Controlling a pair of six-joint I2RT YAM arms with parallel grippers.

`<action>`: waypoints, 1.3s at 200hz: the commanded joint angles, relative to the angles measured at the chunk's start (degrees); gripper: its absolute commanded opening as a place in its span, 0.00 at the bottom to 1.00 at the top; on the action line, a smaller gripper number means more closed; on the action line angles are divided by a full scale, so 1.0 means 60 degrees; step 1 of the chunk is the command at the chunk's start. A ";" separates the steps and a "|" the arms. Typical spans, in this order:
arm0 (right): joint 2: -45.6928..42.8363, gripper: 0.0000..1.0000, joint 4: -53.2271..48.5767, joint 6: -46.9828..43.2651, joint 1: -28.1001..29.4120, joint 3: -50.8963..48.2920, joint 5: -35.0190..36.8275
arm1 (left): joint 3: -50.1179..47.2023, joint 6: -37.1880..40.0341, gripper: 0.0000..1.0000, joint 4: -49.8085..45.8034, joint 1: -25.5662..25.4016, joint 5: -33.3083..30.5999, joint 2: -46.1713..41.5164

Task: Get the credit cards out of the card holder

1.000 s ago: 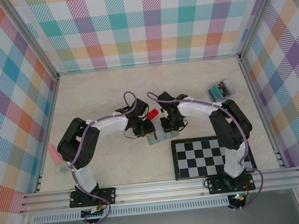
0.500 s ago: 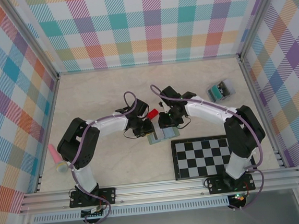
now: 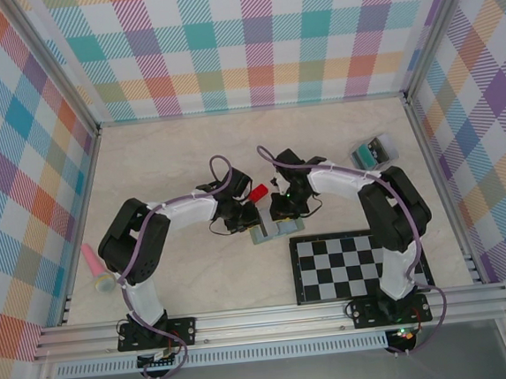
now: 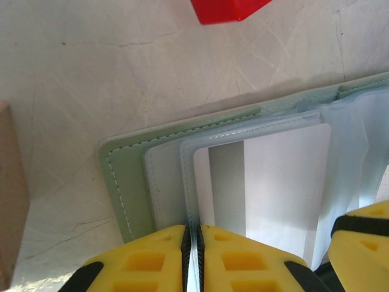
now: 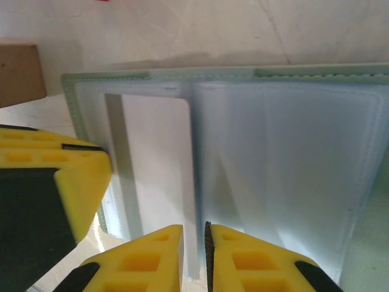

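In the top view the checkerboard lies lower right, its upper-left corner just beside the open card holder at centre. The left pincer is clenched on the holder's near sleeve edge, beside a white card with a grey stripe. The right pincer is slightly open around the white card's edge near the fold. The red block lies just beyond. The clear box sits upper right, and the table lies bare upper left.
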 commanded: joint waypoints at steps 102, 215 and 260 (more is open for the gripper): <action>0.0567 0.09 0.0338 -0.0548 -0.0077 0.0251 -0.1408 | -0.0093 0.0090 0.13 -0.0730 -0.0052 -0.0358 0.0345; -0.0129 0.05 0.0124 -0.0898 -0.0691 -0.0323 -0.0882 | -0.0133 0.0116 0.14 -0.0968 0.0079 -0.0564 0.0175; -0.0149 0.05 0.0139 -0.0962 -0.0764 -0.0353 -0.0952 | 0.0011 0.0291 0.14 -0.0891 0.0097 -0.0415 -0.0196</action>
